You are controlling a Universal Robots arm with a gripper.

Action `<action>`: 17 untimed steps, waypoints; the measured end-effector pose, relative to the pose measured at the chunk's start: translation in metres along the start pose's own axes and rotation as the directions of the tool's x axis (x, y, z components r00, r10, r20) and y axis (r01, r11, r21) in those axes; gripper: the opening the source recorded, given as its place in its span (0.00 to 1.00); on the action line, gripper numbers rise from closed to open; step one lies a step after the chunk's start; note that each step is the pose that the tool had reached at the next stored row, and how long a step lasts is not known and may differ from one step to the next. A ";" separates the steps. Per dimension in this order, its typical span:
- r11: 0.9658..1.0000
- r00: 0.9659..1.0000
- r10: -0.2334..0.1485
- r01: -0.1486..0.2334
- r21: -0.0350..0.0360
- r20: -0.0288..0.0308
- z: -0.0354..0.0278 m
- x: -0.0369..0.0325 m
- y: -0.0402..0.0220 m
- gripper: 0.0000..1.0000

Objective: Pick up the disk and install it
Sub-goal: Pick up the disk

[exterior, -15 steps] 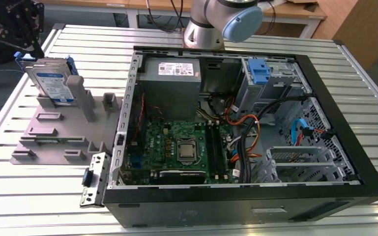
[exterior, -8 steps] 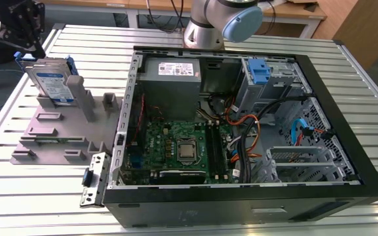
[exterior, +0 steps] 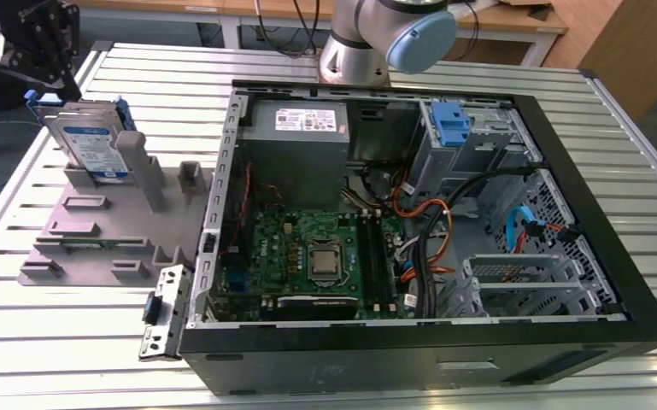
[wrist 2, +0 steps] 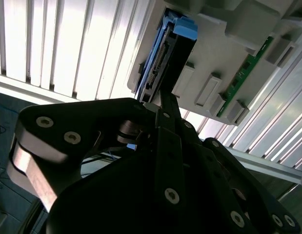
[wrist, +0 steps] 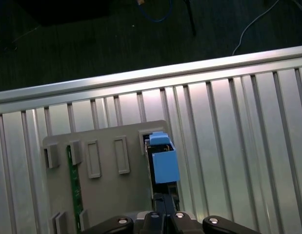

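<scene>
The hand (exterior: 52, 84) hangs right at the top edge of the disk (exterior: 91, 141) (spread or pinching, I cannot tell). The disk stands upright in a grey holder (exterior: 89, 231) on the bench (exterior: 55, 342), at the exterior view's left of the open computer case (exterior: 419, 363)

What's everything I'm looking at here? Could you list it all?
table: one, silver slats, under everything
computer case: one, black, open, mid-table
circuit board: one, green, inside case
power box: one, grey, inside case
clip: one, blue, inside case
holder: one, grey, exterior view's left of case
disk: one, silver and blue, upright in holder
arm: one, silver and blue, beyond case
tool: one, black, by the disk's top
</scene>
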State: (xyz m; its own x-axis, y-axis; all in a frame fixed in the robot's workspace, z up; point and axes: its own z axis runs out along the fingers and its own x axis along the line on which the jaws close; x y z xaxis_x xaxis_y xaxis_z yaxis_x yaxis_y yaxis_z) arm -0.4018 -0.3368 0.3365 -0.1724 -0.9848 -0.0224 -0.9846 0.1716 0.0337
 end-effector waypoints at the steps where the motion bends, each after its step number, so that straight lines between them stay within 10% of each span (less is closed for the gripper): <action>1: 1.000 1.000 0.000 0.000 0.000 0.000 -0.0002 -0.0001 -0.0005 0.11; 17: 1.000 1.000 -0.020 0.020 0.000 0.000 0.0020 -0.0024 -0.0008 0.11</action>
State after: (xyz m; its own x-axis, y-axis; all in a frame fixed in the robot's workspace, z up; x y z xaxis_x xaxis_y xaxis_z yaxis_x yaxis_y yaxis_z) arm -0.4007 -0.3345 0.3346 -0.1524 -0.9881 -0.0228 -0.9879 0.1516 0.0336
